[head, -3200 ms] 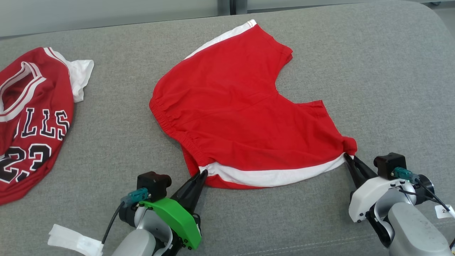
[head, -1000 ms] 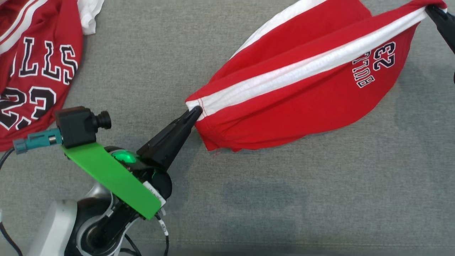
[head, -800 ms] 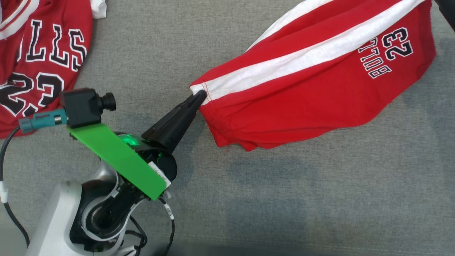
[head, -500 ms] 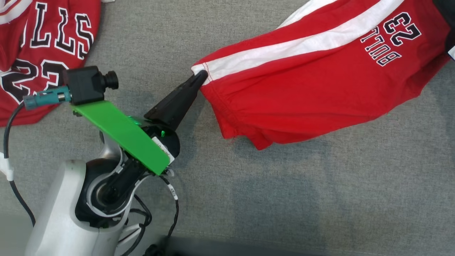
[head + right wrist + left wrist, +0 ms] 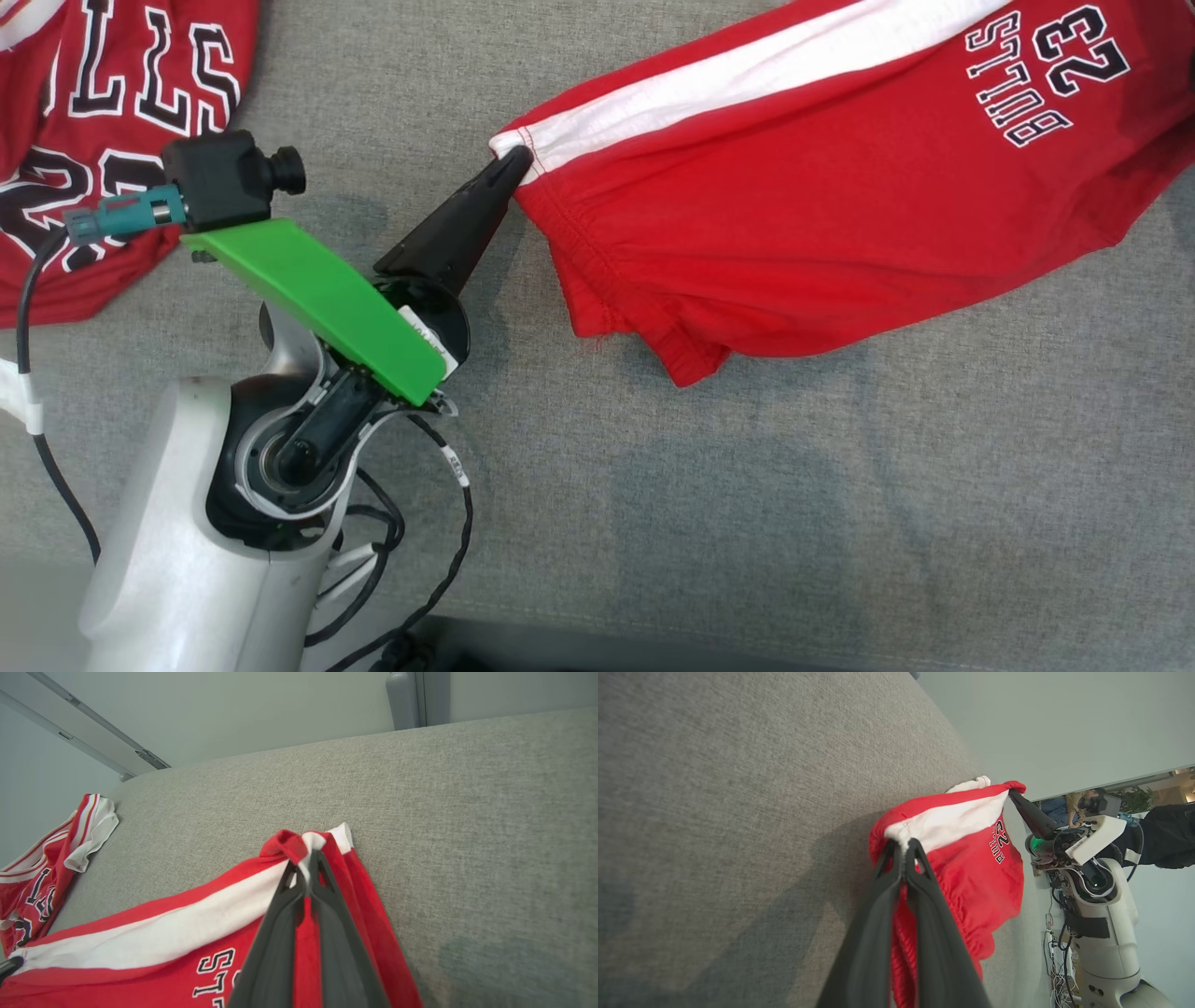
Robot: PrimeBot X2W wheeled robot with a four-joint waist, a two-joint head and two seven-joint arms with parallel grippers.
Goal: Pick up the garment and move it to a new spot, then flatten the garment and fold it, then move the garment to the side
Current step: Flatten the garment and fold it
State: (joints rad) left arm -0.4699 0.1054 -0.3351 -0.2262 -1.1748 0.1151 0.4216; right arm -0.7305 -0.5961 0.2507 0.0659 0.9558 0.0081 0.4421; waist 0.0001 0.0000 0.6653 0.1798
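Note:
The garment (image 5: 822, 196) is a pair of red shorts with a white side stripe and black "BULLS 23" lettering, stretched between my two grippers on the grey cushion. My left gripper (image 5: 515, 161) is shut on the white-striped waistband corner; the left wrist view shows its tips (image 5: 903, 845) pinching the fabric (image 5: 971, 858). My right gripper (image 5: 308, 858) is shut on the opposite striped corner of the shorts (image 5: 154, 933). The same right gripper (image 5: 1014, 794) shows in the left wrist view at the far end of the stripe. The lower red fold lies on the cushion.
A red Bulls jersey (image 5: 103, 131) with black "23" lies at the upper left of the grey cushion (image 5: 840, 485); it also appears in the right wrist view (image 5: 42, 863). The cushion's front edge runs along the bottom of the head view. A pale wall stands behind.
Both grippers have moved the shorts across the cushion, still gripping the same corners. The head camera has tilted down. The lettered side now faces me.

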